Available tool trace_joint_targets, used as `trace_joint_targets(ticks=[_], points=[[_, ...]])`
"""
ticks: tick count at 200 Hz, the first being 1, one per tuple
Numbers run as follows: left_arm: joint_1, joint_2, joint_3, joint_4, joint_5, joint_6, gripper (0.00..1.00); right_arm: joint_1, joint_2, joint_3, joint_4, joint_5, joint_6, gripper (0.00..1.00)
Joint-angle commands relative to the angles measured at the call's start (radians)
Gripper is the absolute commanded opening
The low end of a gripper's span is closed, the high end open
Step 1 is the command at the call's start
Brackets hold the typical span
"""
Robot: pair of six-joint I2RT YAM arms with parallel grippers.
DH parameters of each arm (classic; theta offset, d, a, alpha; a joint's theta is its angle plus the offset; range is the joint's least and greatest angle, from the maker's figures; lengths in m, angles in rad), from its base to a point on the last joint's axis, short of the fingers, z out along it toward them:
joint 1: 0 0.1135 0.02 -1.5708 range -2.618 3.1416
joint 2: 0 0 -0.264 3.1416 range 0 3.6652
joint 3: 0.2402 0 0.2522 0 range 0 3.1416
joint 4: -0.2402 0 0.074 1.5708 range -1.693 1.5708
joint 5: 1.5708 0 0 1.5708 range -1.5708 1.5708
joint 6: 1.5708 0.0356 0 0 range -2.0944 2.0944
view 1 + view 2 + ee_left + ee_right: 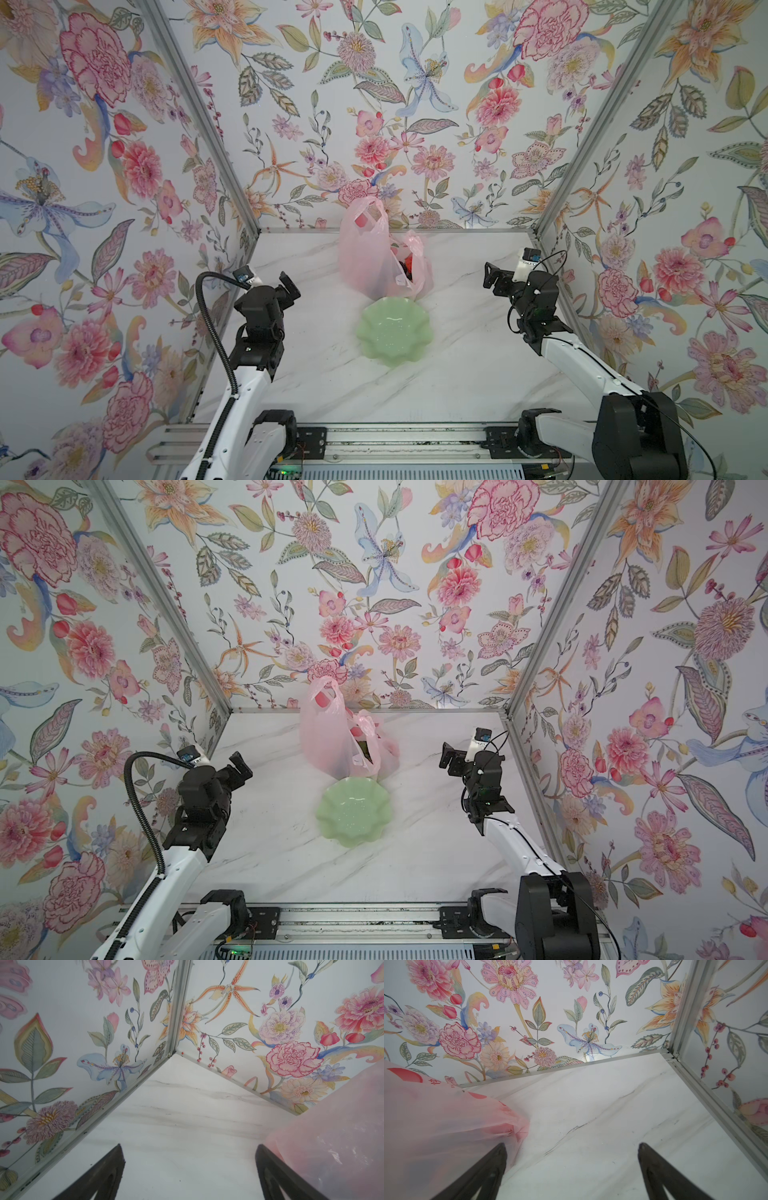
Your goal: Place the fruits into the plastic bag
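While left end effector [188, 1147] and right end effector [572, 1144] gape, fruits [406, 266] in bag [360, 257]

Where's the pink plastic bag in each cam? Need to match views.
Top view: plastic bag centre, toward the back wall, behind the green dish.
Top view: plastic bag slightly left of centre, same setting.
Left wrist: close up, behind one finger of the left gripper.
Right wrist: close up, behind one finger of the right gripper.
Shared landmark: the red-outlined carnation on the back wall, beside the bag in all four.

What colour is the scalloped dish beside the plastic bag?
Pale green, plain; the scalloped dish shows best in a top view.
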Motion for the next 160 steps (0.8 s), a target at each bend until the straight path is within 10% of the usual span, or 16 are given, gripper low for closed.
trace_joint_targets(ticks=[1,160], points=[[-0.005,-0.025,-0.042,0.145,-0.079,0.116,0.99,-0.035,0.037,-0.030,0.059,-0.027,-0.061,0.99],[-0.005,0.218,-0.166,0.488,-0.074,0.293,0.99,-0.136,0.205,-0.167,0.283,-0.065,-0.179,0.99]])
